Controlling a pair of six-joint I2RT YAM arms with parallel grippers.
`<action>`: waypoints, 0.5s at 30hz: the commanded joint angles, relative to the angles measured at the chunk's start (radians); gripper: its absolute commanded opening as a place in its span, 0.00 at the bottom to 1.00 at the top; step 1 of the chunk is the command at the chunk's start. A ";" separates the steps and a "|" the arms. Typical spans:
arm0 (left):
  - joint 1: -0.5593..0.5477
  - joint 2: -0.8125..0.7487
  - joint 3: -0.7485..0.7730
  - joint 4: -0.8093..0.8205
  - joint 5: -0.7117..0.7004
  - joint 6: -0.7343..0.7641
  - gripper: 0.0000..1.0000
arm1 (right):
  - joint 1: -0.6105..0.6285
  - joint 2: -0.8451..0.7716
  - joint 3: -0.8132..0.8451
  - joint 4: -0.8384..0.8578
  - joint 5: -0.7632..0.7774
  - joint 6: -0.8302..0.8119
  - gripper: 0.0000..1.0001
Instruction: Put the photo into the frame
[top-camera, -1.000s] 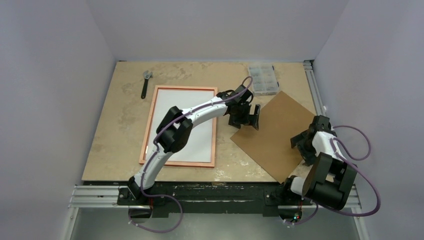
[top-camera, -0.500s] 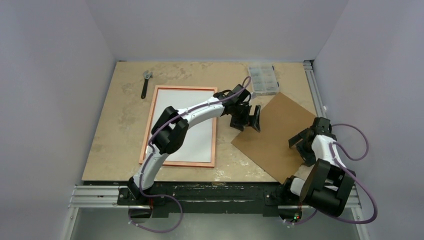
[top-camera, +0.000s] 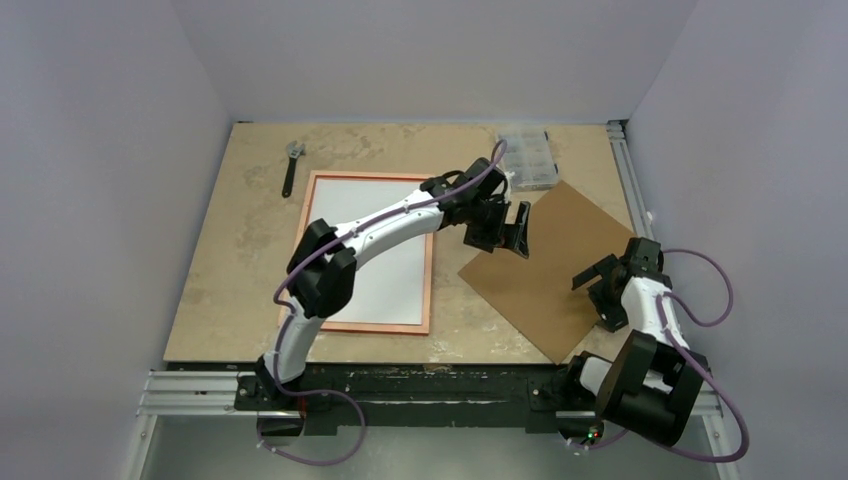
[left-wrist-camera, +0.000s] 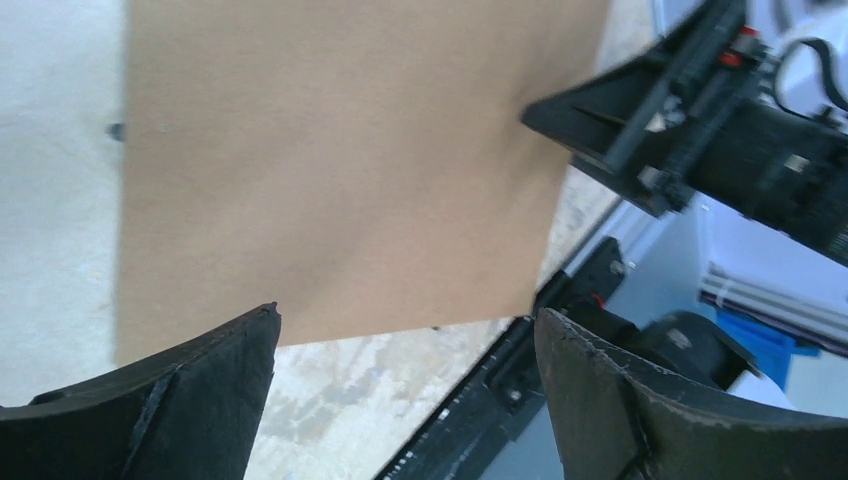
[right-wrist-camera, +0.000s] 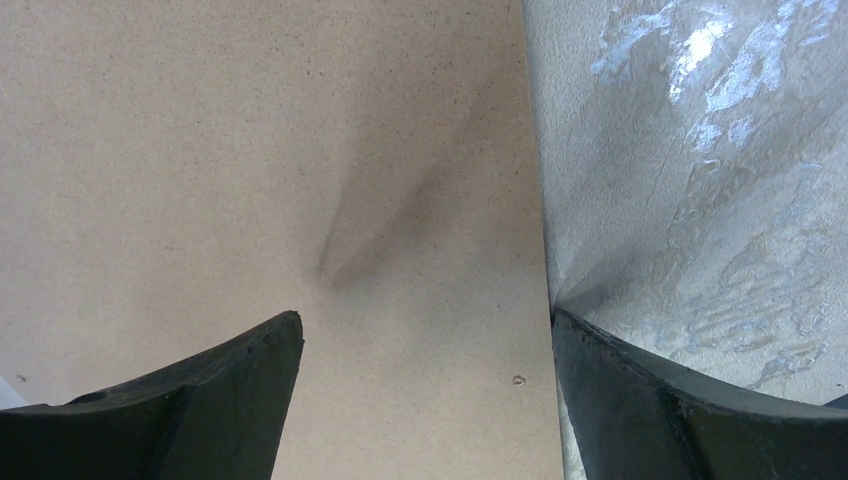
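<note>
The frame (top-camera: 370, 327) lies flat at centre left, its copper-coloured back up. A white sheet (top-camera: 395, 290) that looks like the photo's plain back fills it; no picture side shows. My left arm reaches across the frame. My left gripper (top-camera: 507, 228) hangs open over the left corner of the brown backing board (top-camera: 555, 265), holding nothing. The left wrist view shows its fingers (left-wrist-camera: 405, 330) wide apart above the board (left-wrist-camera: 330, 160). My right gripper (top-camera: 600, 285) stands open over the board's right edge. In the right wrist view, only the board (right-wrist-camera: 250, 150) lies between the fingers (right-wrist-camera: 425, 330).
A wrench (top-camera: 291, 165) lies at the back left. A clear compartment box (top-camera: 527, 160) sits at the back, just beyond the board's far corner. A metal rail (top-camera: 625, 170) runs along the table's right side. Walls close in on three sides.
My left gripper has drifted a little to the right and towards the back, over the board's corner. My right arm has drawn nearer the front edge, its gripper shifting slightly left.
</note>
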 joint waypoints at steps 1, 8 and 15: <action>0.033 0.067 0.047 -0.076 -0.136 0.032 0.95 | 0.008 0.064 -0.043 0.018 -0.082 0.031 0.92; 0.051 0.158 0.058 -0.065 -0.283 0.021 0.95 | 0.008 0.072 -0.048 0.023 -0.068 0.025 0.92; 0.048 0.258 0.107 -0.033 -0.203 0.022 0.92 | 0.008 0.105 -0.043 0.029 -0.069 0.018 0.92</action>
